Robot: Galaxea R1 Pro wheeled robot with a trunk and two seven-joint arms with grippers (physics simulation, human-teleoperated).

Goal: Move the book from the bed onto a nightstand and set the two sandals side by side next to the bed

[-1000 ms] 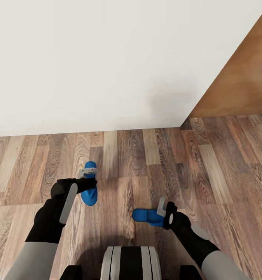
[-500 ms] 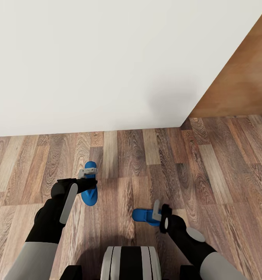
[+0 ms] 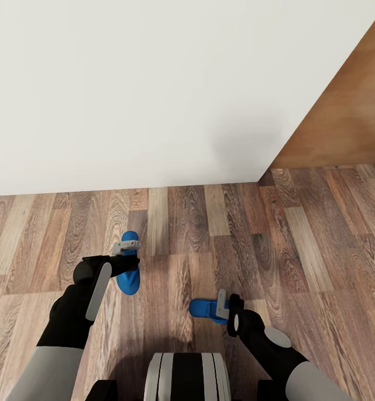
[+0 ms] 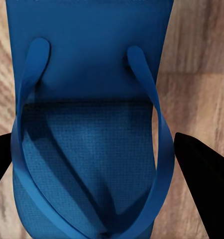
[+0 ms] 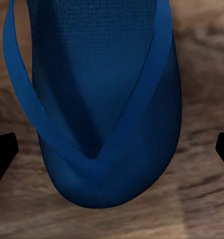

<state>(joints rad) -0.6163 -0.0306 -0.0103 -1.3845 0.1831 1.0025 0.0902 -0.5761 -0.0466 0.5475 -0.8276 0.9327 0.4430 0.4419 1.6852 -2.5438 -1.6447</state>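
Floor (image 3: 299, 234): right claw (image 3: 225, 307) shifted left, apart over right sandal (image 3: 205, 309) | left claw (image 3: 126, 250) unmoved, closed on left sandal (image 3: 129, 281) | right grasp pending.

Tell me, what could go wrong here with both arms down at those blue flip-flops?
The right gripper stands open around its sandal, fingers wide of it; closing off-centre might nudge it away or catch a thin strap. The two sandals lie at different angles on the floor. The left gripper is closed on the other sandal, so that one is held.

Matt, fine-textured blue sandals (image 4: 87, 149); grainy wood-plank floor (image 3: 299, 234)
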